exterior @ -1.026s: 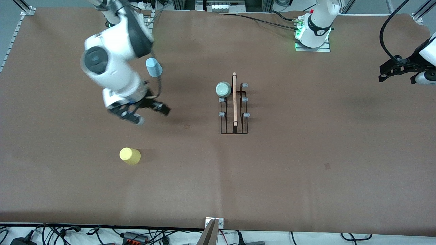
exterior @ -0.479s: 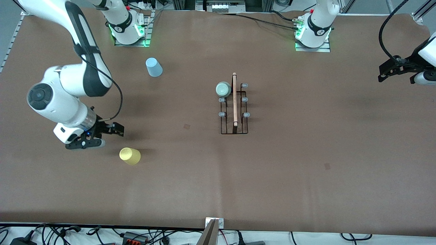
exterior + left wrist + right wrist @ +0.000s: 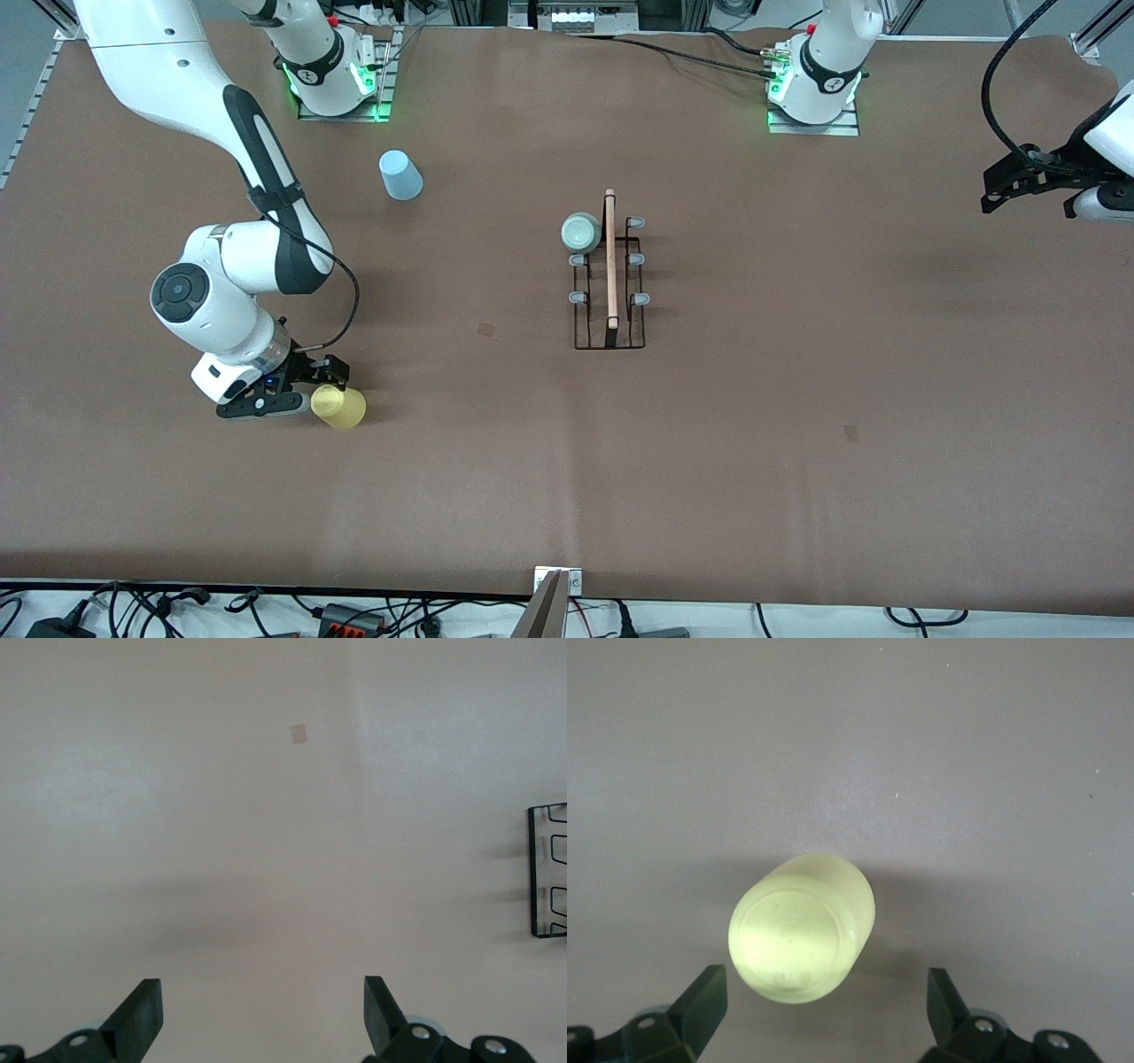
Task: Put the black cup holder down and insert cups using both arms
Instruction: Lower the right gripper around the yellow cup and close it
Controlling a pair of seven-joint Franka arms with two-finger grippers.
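You had the right tool point(image 3: 301, 390) low beside the yellow cup point(image 3: 339, 407), its black fingers spread wide and gripping nothing; that smooth tapered plastic tumbler stood upside down on the matte brown table point(image 3: 753, 461). The thin black wire cup holder point(image 3: 609, 292), wooden rod on top, sat mid-table with a mint cup point(image 3: 581, 232) on one peg. The light blue cup point(image 3: 400, 175) stood upside down nearer the right arm's base. Your left tool point(image 3: 262, 1019) waited, fingers apart, over the table's end.

You get even overhead light | soft shadows under the yellow cup point(image 3: 802, 928) | left wrist view washed out | no blur.
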